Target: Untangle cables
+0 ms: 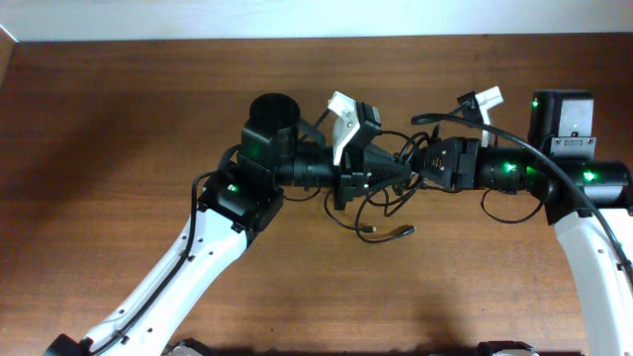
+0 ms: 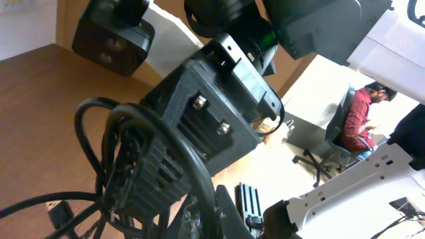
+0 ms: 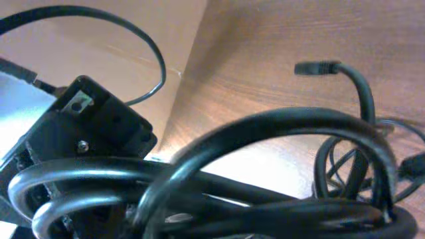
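Left gripper [image 1: 396,171]: closed amid thin black looped cables [image 1: 402,231] | right gripper [image 1: 421,164]: opening cannot be told, cables draped directly before it

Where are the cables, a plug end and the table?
cables [image 3: 285,119]: right wrist view, on the big arching loop.
plug end [image 3: 317,68]: right wrist view, on its dark housing.
table [image 1: 119,148]: overhead view, on bare wood at the left side.

Thin black cables [image 1: 400,231] tangled in loops, plug ends free.
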